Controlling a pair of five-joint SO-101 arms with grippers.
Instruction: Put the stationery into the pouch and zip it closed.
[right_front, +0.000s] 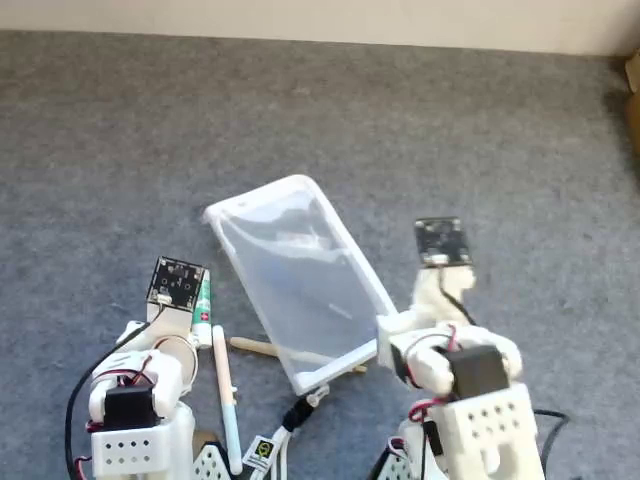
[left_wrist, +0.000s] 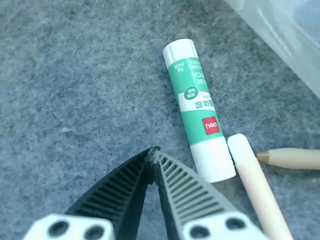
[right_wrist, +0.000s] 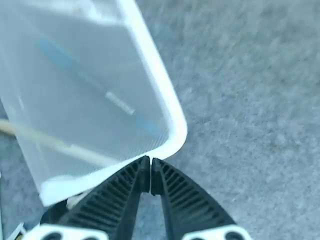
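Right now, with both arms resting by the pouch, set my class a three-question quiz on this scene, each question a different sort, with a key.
1. True or false: the left gripper is shut on the glue stick.
2. Which item overlaps the pouch? A) wooden pencil B) white pen C) glue stick
3. Fill in: the right gripper has its tip at the pouch's ____.
Key: 1 false; 2 A; 3 corner.

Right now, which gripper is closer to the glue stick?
Left. The left gripper sits right beside the glue stick, not touching it. The right gripper is at a corner of the pouch, with the pouch between it and the glue stick.
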